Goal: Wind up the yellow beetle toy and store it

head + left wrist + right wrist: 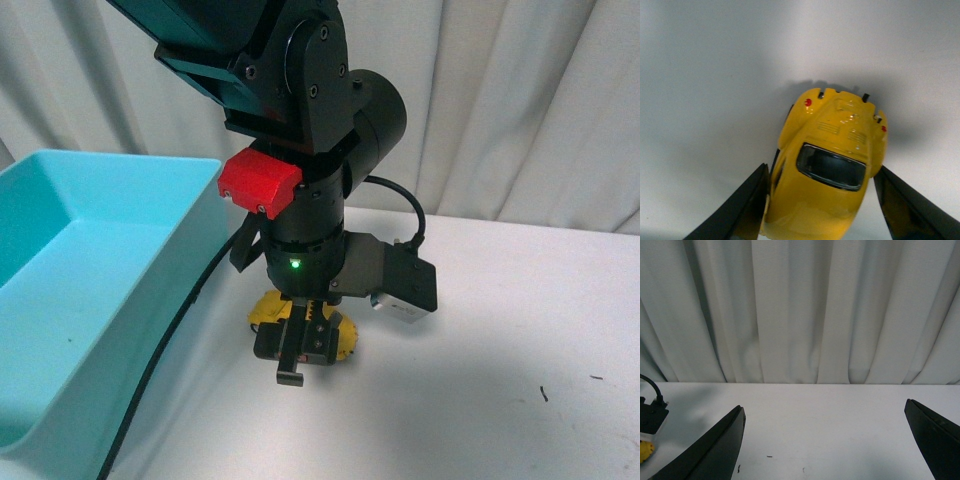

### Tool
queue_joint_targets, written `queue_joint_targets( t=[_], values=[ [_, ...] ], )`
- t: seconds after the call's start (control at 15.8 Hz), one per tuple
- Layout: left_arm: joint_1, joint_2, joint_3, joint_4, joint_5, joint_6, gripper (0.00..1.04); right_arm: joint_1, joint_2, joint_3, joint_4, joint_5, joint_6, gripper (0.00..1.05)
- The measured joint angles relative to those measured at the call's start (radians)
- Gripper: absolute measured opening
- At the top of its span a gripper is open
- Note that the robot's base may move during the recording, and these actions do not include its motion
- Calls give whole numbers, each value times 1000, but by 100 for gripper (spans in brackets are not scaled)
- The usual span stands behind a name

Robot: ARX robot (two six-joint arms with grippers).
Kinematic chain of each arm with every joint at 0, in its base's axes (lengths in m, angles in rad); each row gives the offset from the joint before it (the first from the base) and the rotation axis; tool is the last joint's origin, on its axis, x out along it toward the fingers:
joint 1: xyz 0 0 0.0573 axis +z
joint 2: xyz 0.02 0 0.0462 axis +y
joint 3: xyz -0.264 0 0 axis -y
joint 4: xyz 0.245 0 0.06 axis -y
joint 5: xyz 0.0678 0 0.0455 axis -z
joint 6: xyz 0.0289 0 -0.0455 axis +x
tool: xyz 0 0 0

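Observation:
The yellow beetle toy (pixel 268 311) sits on the white table, mostly hidden under my left arm in the front view. My left gripper (pixel 297 352) points down and is shut on it. In the left wrist view the glossy yellow toy (pixel 832 165) with its dark window sits between the two black fingers (pixel 742 207), its red tail lights pointing away. My right gripper (pixel 825 440) is open and empty over bare table, out of the front view. A sliver of the yellow toy (pixel 645 451) shows at the edge of the right wrist view.
A large turquoise bin (pixel 150 290) stands on the table just left of my left arm. A black cable (pixel 170 340) runs along its side. White curtains (pixel 800 310) hang behind the table. Small dark specks (pixel 544 393) lie on the right part of the table.

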Motion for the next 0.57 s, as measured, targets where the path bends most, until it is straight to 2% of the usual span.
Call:
queue_joint_targets(
  t=[0.44, 0.51, 0.57],
  values=[
    [0, 0, -2, 6, 0, 7, 47, 0, 0, 0, 0, 0, 0, 98],
    [-8, -3, 0, -6, 11, 71, 45, 0, 0, 0, 0, 0, 0, 98],
    [-51, -29, 8, -65, 104, 288, 41, 0, 0, 0, 0, 0, 0, 98]
  ],
)
